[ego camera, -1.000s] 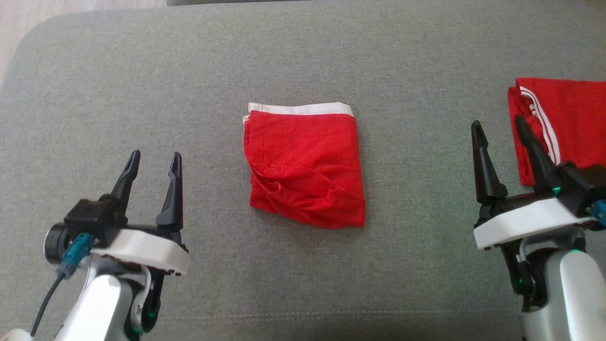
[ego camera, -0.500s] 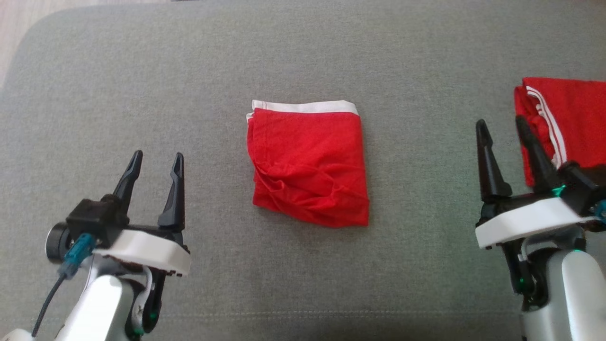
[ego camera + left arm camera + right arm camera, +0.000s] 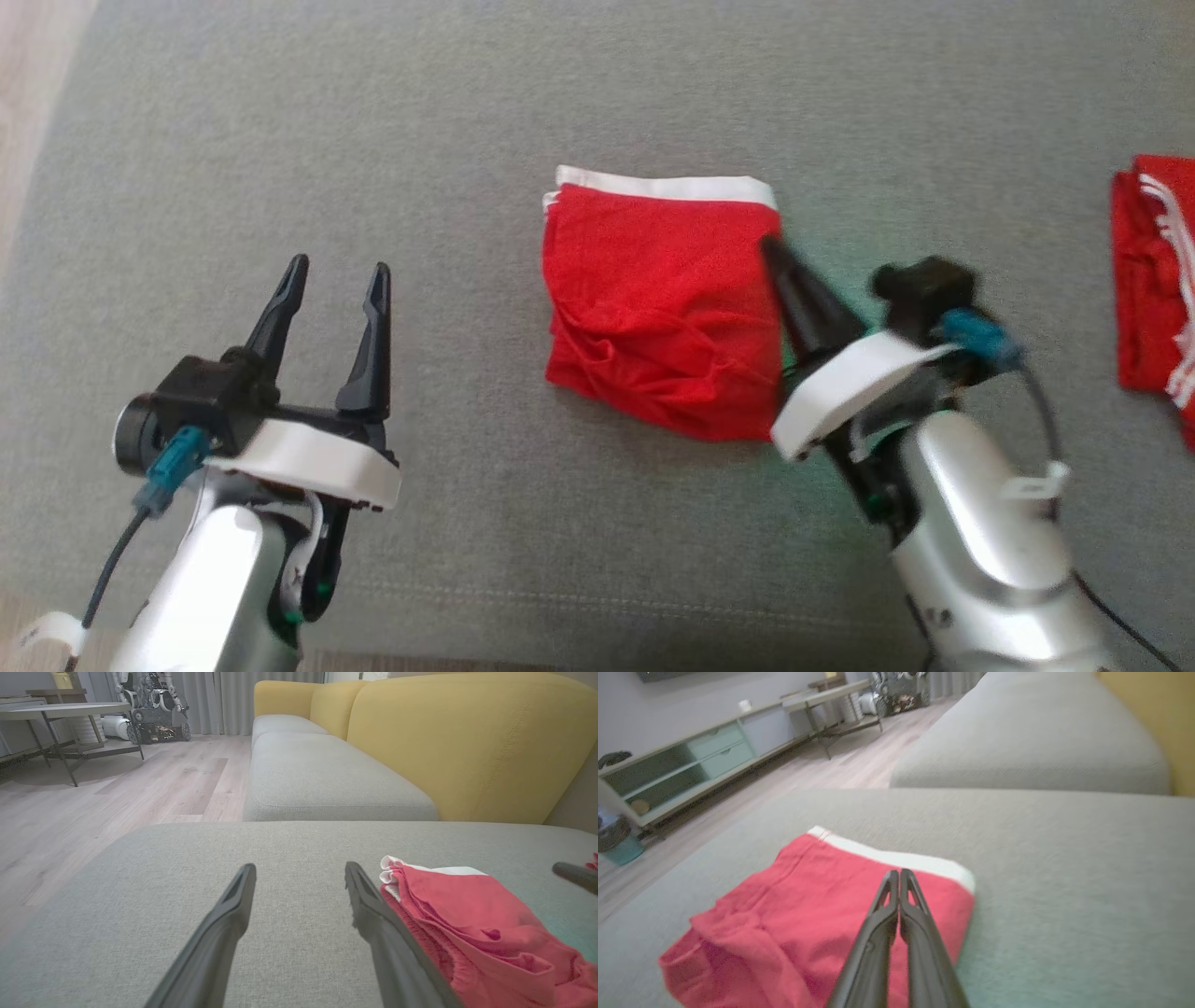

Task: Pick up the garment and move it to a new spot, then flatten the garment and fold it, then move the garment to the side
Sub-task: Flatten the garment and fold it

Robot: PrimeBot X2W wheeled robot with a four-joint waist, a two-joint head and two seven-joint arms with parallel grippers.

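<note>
The right claw (image 3: 771, 245), fingers together, sits over the garment (image 3: 653, 299) at its right edge.

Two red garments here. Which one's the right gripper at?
The middle garment, white band along its far edge. The right gripper points over its right side; the striped garment lies apart, far right.

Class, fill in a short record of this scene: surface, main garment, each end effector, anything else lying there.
surface: grey sofa cushion
main garment: red, white band, folded, lying mid-cushion
left end effector: open, left of the garment, apart from it
right end effector: shut, tips over the garment's right edge; contact unclear
also there: second red garment, white stripes, far right
</note>
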